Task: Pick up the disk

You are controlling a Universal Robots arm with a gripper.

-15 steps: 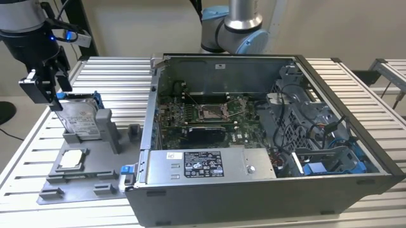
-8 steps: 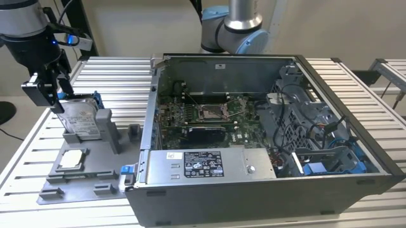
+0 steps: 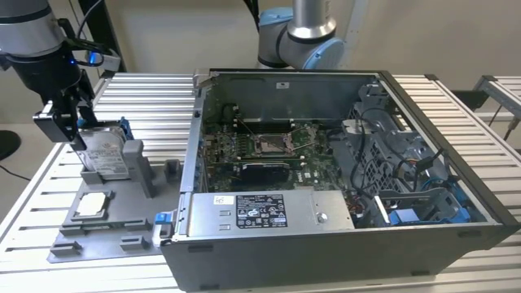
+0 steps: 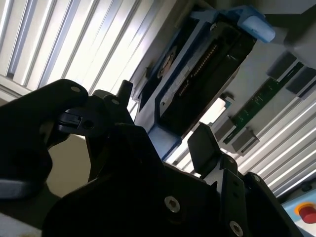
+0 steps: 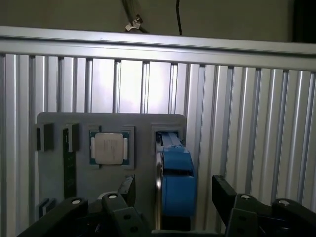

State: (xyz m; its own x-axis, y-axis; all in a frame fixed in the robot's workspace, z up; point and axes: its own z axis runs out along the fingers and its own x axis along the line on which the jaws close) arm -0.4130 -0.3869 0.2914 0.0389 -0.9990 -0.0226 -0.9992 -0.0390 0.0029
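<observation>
**Gripper spread around the upright disk**

Nearest, low in the middle of the exterior view, a grey box at the front of the open computer case bears a white sticker and a black label. Their print cannot be read. At the lower left, a grey fixture plate lies on the slatted counter with a small square chip on it. Behind the chip the disk stands on edge in the plate's holder, its pale label unreadable. The gripper straddles the disk from above. Its fingers are spread, clear of the blue rail in the first wrist view. Farthest back, an arm joint rises behind the case.
</observation>
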